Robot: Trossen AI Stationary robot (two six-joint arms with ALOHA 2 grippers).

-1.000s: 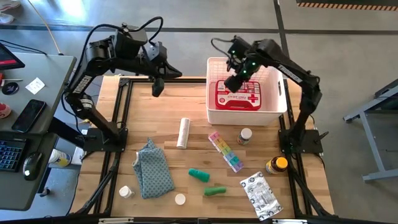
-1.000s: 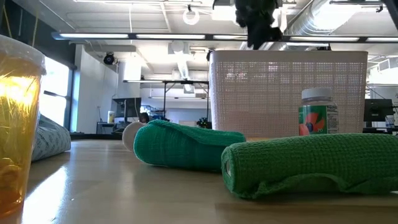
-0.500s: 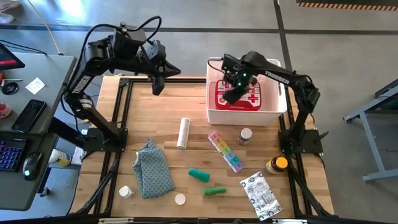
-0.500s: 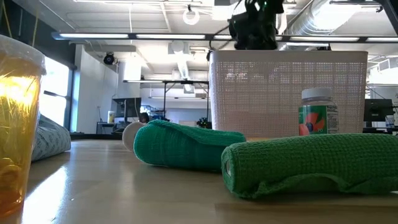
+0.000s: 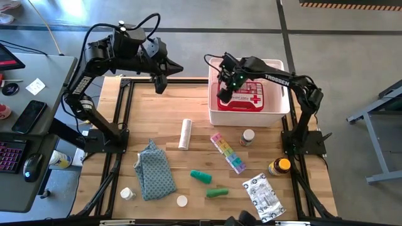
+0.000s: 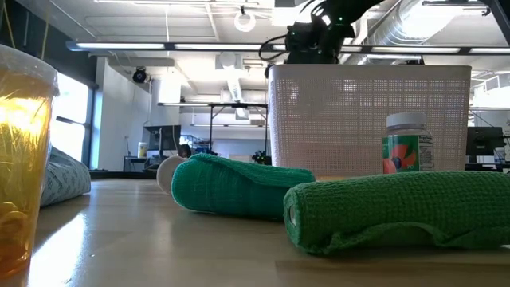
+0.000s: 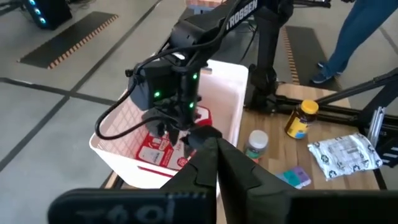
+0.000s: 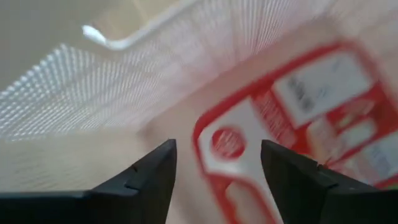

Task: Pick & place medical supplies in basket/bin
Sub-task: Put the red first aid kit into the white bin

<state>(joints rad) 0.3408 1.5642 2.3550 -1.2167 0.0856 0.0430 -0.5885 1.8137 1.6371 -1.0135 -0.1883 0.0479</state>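
The white slotted bin [image 5: 279,107] stands at the table's far right; in the low view the bin [image 6: 366,119] rises behind the green tubes. The red first-aid case [image 5: 246,97] lies flat on the bin's floor and also shows as the red case [image 8: 292,124] in the right wrist view. My right gripper [image 5: 225,94] hangs open over the bin's left part, above the case's left end, touching nothing; its fingers [image 8: 155,171] stand wide apart. My left gripper [image 5: 160,83] waits shut above the table's far edge, left of the bin, fingers [image 7: 214,152] together.
On the table lie a white roll [image 5: 184,134], rainbow pill organizer [image 5: 228,152], white bottle [image 5: 248,137], amber bottle [image 5: 279,166], two green tubes [image 5: 201,176] [image 5: 217,192], silver-white packet [image 5: 264,196], patterned cloth [image 5: 154,169] and two small white items [image 5: 127,193] [image 5: 181,201].
My right gripper has swung toward the table's left, from over the middle of the red case to over its left end by the bin's left wall. The red case has stayed flat in the bin.
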